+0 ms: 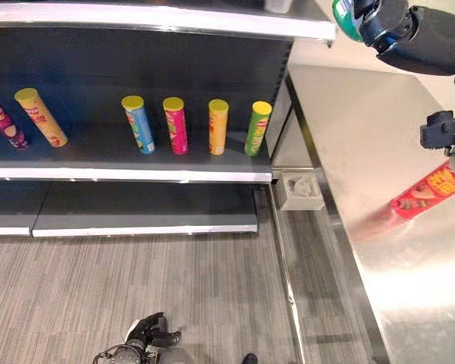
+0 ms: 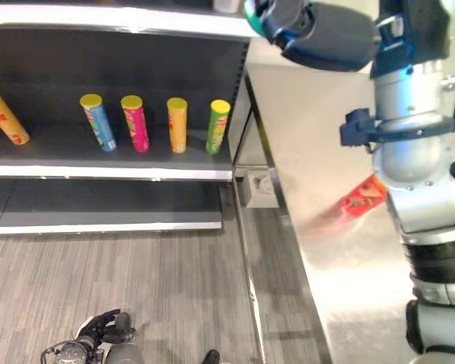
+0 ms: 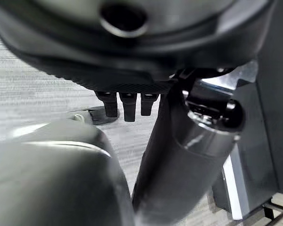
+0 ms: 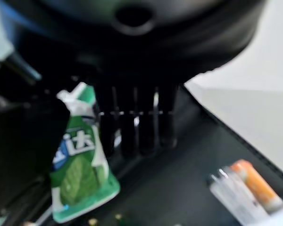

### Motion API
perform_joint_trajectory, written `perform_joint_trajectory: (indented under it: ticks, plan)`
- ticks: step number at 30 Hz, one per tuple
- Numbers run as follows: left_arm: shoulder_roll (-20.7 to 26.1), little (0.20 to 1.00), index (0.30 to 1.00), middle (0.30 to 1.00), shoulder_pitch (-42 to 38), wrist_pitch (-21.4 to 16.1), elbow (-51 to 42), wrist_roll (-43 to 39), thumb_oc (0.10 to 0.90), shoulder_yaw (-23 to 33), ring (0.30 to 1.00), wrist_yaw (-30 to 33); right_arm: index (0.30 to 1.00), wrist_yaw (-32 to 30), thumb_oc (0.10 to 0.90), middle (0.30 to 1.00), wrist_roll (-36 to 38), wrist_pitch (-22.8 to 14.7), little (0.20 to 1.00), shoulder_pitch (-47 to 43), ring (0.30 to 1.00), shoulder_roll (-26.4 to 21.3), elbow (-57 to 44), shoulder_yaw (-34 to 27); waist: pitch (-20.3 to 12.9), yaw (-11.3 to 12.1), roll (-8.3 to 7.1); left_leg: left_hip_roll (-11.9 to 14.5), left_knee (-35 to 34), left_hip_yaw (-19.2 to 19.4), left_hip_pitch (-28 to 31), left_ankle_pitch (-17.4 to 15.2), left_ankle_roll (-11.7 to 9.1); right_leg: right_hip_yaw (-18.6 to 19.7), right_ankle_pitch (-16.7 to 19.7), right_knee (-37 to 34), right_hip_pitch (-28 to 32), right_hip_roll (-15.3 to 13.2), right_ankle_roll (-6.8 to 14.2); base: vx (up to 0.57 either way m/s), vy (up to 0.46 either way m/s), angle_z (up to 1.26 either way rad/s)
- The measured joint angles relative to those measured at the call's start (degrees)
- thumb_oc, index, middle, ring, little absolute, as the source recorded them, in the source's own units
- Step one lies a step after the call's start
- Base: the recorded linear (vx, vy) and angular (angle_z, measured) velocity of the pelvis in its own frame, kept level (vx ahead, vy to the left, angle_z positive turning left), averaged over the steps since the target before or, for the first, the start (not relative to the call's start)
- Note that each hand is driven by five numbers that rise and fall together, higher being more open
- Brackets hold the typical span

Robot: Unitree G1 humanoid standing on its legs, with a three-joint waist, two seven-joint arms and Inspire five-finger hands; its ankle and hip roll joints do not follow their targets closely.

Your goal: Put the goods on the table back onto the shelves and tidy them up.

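My right hand [image 1: 384,23] is raised at the right end of the top shelf [image 1: 174,18], shut on a green pouch [image 4: 82,174] pinched between its thumb and fingers [image 4: 132,122]. From the head, only the pouch's green edge [image 1: 343,19] shows beside the hand. A red packet [image 1: 428,189] stands upright on the steel table [image 1: 364,136], partly hidden behind my right arm. My left hand [image 1: 148,334] hangs low over the floor with its fingers [image 3: 125,106] relaxed and nothing in it.
Several upright chip cans [image 1: 174,125] stand in a row on the middle shelf [image 1: 98,148]. An orange-and-white tube [image 4: 247,188] stands on the dark shelf under my right hand. A small white box [image 1: 299,189] sits on the floor between shelf and table.
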Motion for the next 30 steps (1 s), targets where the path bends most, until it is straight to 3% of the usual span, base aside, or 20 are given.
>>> perform_joint_trajectory:
  ticks: [3,7,12,14,18,19,20,21,23,24,26,30]
  plan:
    - [1.32,0.9,0.9,0.9,-0.5,-0.1,0.05,0.2,0.8,0.32,0.9,0.22,0.3,0.23,0.4,0.3,-0.04,0.36,0.3,-0.02,0.3,0.57,-0.17,0.13,-0.73,0.84,-1.84,-7.22,0.09,0.25,0.03,-1.61,3.82,1.1,2.91,0.19,-0.12,-7.14,1.97,0.12,0.31,0.19]
    - [3.19,0.9,0.9,0.9,-0.45,-0.09,0.66,0.78,0.8,0.32,0.9,0.56,0.3,0.15,0.4,0.3,-0.36,0.71,0.3,-0.02,0.3,0.63,-0.25,-0.3,-1.02,3.32,-2.24,-10.99,0.09,0.24,0.13,-2.48,5.68,1.07,3.81,0.2,0.29,-10.47,2.78,0.09,0.268,0.12]
    - [3.54,0.9,0.9,0.9,-0.02,-0.04,2.15,2.5,0.8,0.03,0.9,1.22,0.3,-0.75,0.4,0.3,-0.65,1.81,0.3,-0.02,0.3,2.26,-0.22,-0.61,-1.05,4.34,-2.3,-13.56,0.09,-0.27,0.34,-3.03,6.87,0.99,4.46,0.44,0.89,-12.64,3.69,0.04,0.26,0.09]
    - [3.36,0.9,0.9,0.9,1.15,-0.05,2.06,2.54,0.8,-0.45,0.9,1.13,0.3,-0.93,0.4,0.3,-1.39,2.41,0.3,-0.18,0.3,4.37,-0.15,-0.08,-1.33,4.4,-1.55,-12.67,0.11,0.79,0.69,-3.2,7.77,1.21,4.42,5.03,-1.77,-13.54,3.93,-0.01,0.17,-0.23]
    - [3.86,0.9,0.9,0.9,1.71,-0.03,2.07,2.55,0.8,-0.18,0.9,1.2,0.3,-0.74,0.4,0.3,-1.58,2.81,0.3,-0.5,0.3,4.31,1.76,2.41,-1.38,3.89,-1.43,-13.51,0.08,1.9,2.4,-4.22,9.35,1.68,4.55,11.47,-4.21,-15.22,4.1,0.0,0.06,-0.21]
    - [3.82,0.9,0.9,0.9,1.53,-0.08,1.7,2.48,0.8,-0.02,0.9,1.23,0.3,-0.61,0.4,0.3,-1.53,2.89,0.3,-0.67,0.3,4.19,2.74,2.98,-1.22,3.78,-0.5,-12.13,0.08,1.83,2.47,-4.64,10.42,4.24,2.82,16.46,-7.97,-15.2,5.25,0.03,-0.006,-0.09]
    - [4.04,0.9,0.9,0.9,1.26,-0.1,1.7,2.46,0.8,0.37,0.9,1.28,0.3,-0.6,0.4,0.3,-1.19,2.9,0.3,-1.77,0.3,4.18,4.12,4.82,-1.02,2.86,0.09,-11.06,0.08,1.66,2.48,-4.82,10.67,10.38,-0.97,16.09,-10.11,-12.4,7.48,0.07,-0.036,-0.12]
    - [4.47,0.9,0.9,0.9,1.12,-0.06,1.91,2.42,0.8,0.41,0.9,1.29,0.3,-0.54,0.4,0.3,-0.82,3.06,0.3,-3.72,0.3,4.1,5.31,7.25,-0.97,2.38,-0.02,-10.8,0.06,1.67,2.42,-4.83,10.69,14.1,-1.68,13.76,-12.41,-10.09,8.2,0.06,-0.034,-0.06]
    - [4.59,0.9,0.9,0.9,1.13,-0.05,2.25,2.42,0.8,0.41,0.9,1.27,0.3,-0.53,0.4,0.3,-0.37,3.07,0.3,-5.3,0.3,4.08,5.91,8.95,-0.92,2.15,-0.08,-10.77,0.06,1.7,2.32,-4.83,10.69,15.59,-1.6,12.52,-14.07,-8.62,8.08,0.11,-0.089,0.4]
    - [3.6,0.9,0.9,0.9,0.86,-0.36,2.14,2.41,0.8,0.22,0.9,1.23,0.3,-0.26,0.4,0.3,0.63,2.95,0.3,-6.93,0.3,2.77,7.01,10.54,-1.46,0.34,-0.51,-12.19,-0.25,-1.88,2.93,-4.5,10.04,17.81,3.56,5.98,-12.28,-5.93,3.4,0.13,-0.125,0.86]
    - [2.59,0.9,0.9,0.9,2.25,-0.62,1.47,2.37,0.8,-0.11,0.9,1.24,0.3,-0.16,0.4,0.3,1.88,2.78,0.3,-11.03,0.3,2.66,8.89,13.74,-2.28,1.24,0.41,-11.21,-0.24,-2.3,3.23,-5.12,8.8,16.49,4.8,1.43,-9.4,-4.7,3.3,0.11,-0.091,0.45]
    - [1.8,0.9,0.9,0.9,4.55,-0.22,1.67,1.92,0.8,0.21,0.9,1.27,0.3,0.4,0.4,0.3,3.38,2.67,0.3,-16.33,0.3,0.81,10.56,15.53,-2.67,2.33,-0.05,-9.5,0.05,-4.34,2.59,-4.17,6.45,13.98,5.69,-0.63,-8.0,-2.35,1.88,0.1,-0.066,0.26]
